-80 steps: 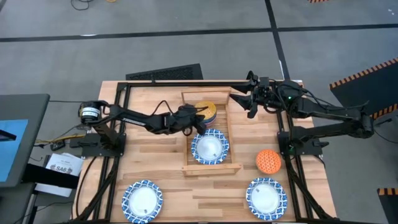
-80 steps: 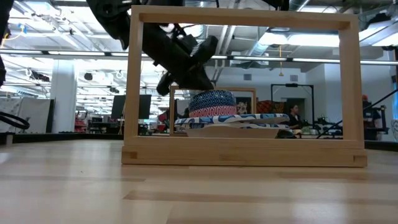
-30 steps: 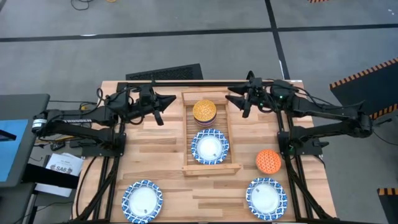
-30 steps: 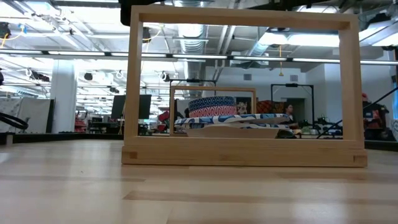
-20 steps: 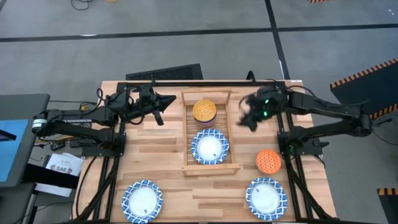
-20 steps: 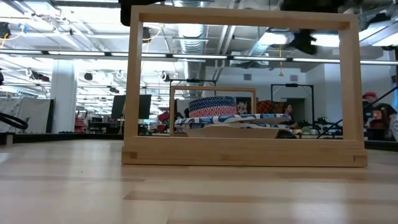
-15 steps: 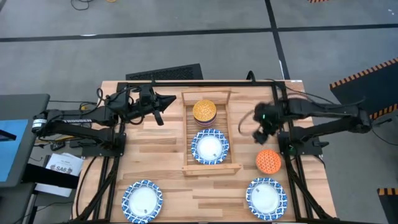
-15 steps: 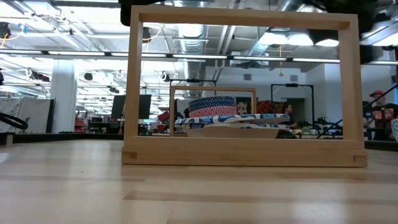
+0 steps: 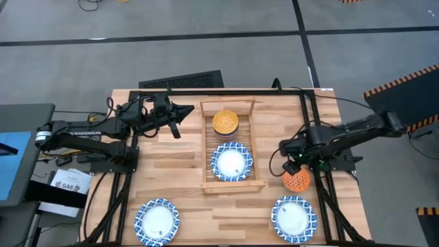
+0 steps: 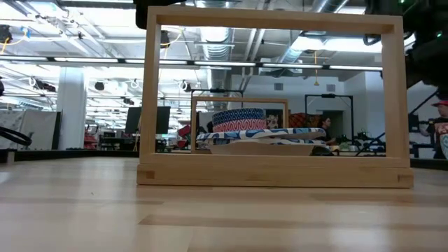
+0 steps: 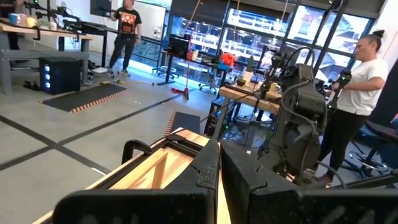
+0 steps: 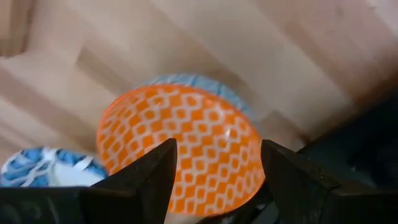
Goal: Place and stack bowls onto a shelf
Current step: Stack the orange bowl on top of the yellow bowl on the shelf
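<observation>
The right hand [image 9: 293, 165] is seen spread open just above the orange bowl [image 9: 296, 178], its two fingers [image 12: 146, 180] parted wide to either side of the bowl's rim in the right wrist view; nothing is gripped, and whether the fingers touch the bowl cannot be told. The orange bowl is set on the worktop [image 9: 171, 171] just to the right of the shelf [image 9: 209, 147], near its front end.

The left hand [image 9: 180, 115] is held clenched over the worktop to the left of the shelf's far end, with its fingers [image 11: 205, 180] pressed together and nothing held between them.

On the shelf, a yellow bowl [image 9: 225, 123] is stacked at the far end, and a wide blue-and-white bowl [image 9: 231, 162] is laid at the front end. Two more blue-and-white bowls are placed on the worktop in front of the shelf, one to the front left [image 9: 156, 221] and one to the front right [image 9: 293, 216], the latter near the orange bowl.

In the left wrist view, a person in a white shirt [image 11: 360, 87] is seen in the room beyond the worktop.
</observation>
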{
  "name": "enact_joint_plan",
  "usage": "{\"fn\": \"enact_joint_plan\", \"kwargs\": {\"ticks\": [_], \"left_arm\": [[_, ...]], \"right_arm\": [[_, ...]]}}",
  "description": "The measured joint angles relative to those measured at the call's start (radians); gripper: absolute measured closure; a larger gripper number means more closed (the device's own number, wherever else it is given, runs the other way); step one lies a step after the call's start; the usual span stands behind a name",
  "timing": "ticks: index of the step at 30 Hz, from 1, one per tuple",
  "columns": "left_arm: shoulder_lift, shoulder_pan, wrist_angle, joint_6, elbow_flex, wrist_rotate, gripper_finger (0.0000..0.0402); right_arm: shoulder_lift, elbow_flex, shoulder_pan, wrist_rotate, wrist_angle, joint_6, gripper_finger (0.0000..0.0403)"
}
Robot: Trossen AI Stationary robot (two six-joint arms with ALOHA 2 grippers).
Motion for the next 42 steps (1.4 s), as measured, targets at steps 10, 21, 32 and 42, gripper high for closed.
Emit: {"fn": "enact_joint_plan", "kwargs": {"ticks": [10,21,32,42], "left_arm": [[0.0,0.0,0.0,-0.003,0.0,0.0,0.0401],[0.0,0.0,0.0,0.012,0.0,0.0,0.0401],[0.0,0.001,0.001,0.044,0.0,-0.003,0.0401],[0.0,0.003,0.01,0.079,0.0,-0.005,0.0401]], "right_arm": [[0.174,0.0,0.001,0.026,0.038,-0.117,0.0143],[0.306,0.0,0.001,0.026,0.046,-0.208,0.0211],[0.225,0.111,-0.023,-0.049,-0.092,-0.327,0.0365],[0.15,0.405,-0.202,-0.077,-0.294,-0.498,0.0365]]}}
